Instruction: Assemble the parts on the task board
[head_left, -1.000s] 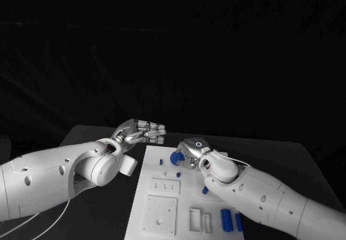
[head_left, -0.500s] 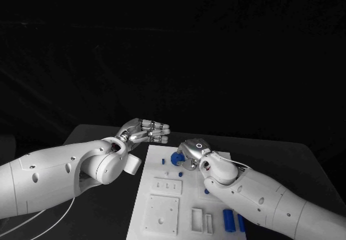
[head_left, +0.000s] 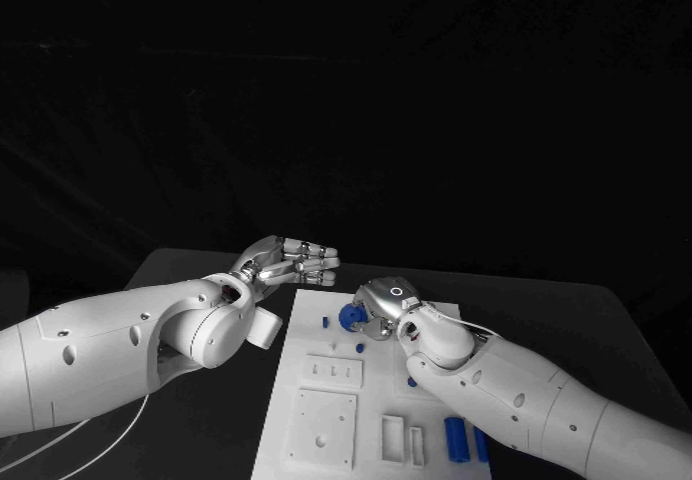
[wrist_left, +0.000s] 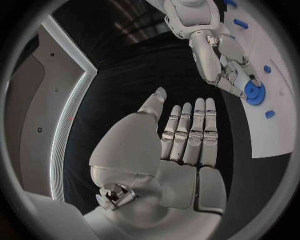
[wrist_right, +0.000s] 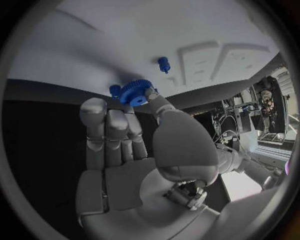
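The right hand (head_left: 378, 306) pinches a blue gear (head_left: 355, 317) over the far end of the white board (head_left: 335, 400); next it must press the gear onto its peg. The left hand (head_left: 289, 260) hovers nearby, empty, fingers straight.

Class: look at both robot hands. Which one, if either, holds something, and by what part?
The right hand pinches the blue gear by its toothed rim at the task board. The left hand holds nothing.

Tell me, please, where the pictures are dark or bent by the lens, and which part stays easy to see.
Head view: upper half black, only the white task board and the robot arms bright. Left wrist view: fisheye curves the board's edge; the blue gear under the right hand stands out. Right wrist view: gear clear, room rim cluttered.
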